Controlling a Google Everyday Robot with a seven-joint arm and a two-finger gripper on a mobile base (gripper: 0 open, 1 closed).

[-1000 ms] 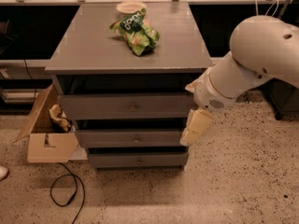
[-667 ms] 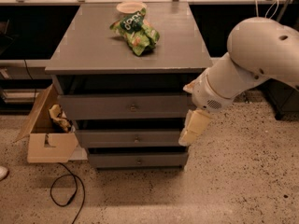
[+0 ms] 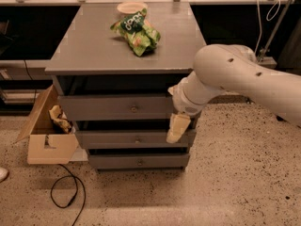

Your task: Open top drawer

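Fingers: you see them cream and wide open, a gap between them, clasping nothing.

Gripper: hangs before the cabinet's right end, its tip over the right end of the middle drawer, just below the top drawer's right end. You cannot tell whether it touches either front.

Top drawer: your target. Grey wooden front, the tallest and widest of three, directly under the cabinet top with a dark gap above it. Small round metal knob at centre, well left of the gripper. The drawer is not pulled out.

Bottom drawer: grey, shorter, same kind of knob.

On the cabinet top: green snack bag, pale bowl just behind it.

On the floor, left of the cabinet: open cardboard box; black cable looped in front of it.

Change since 0.7 s ago: the arm has swung left and lower, carrying the gripper from beside the cabinet's right edge to in front of the drawer fronts. Top drawer, bag, bowl and box lie as they did.
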